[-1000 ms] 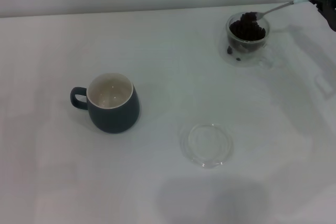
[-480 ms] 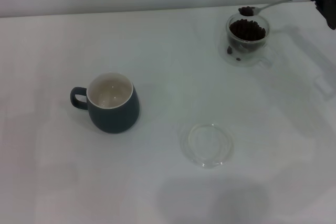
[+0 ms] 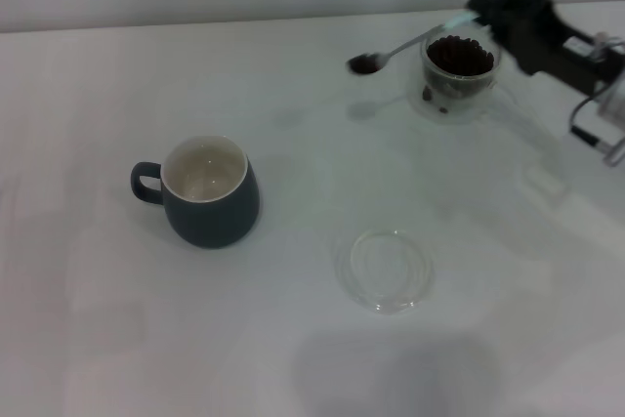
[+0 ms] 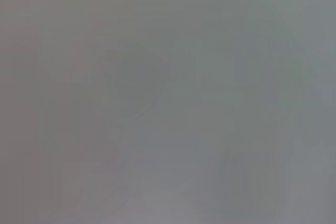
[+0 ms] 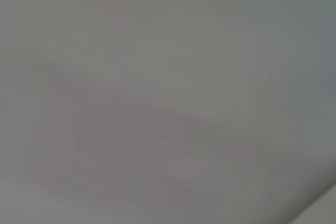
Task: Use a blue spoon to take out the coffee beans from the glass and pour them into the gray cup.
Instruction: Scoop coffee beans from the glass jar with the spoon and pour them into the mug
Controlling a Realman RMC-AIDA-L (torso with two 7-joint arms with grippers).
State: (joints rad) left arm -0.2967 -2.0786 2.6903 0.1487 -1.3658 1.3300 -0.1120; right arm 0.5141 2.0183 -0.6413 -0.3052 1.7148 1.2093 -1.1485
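Beans (image 3: 366,63) fill the blue spoon (image 3: 400,49), gripped by its handle in the closed right claw (image 3: 485,9) near the surface's far right corner, beside the still-heaped glass (image 3: 459,70). Carrying and tipping into the empty gray cup (image 3: 203,192), left of centre, remain.

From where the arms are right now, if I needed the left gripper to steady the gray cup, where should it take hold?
Probably the loop handle of the gray cup: it sticks out toward the robot's left, away from the white table centre, so the unseen left gripper could come in from that side. The cup stands upright.
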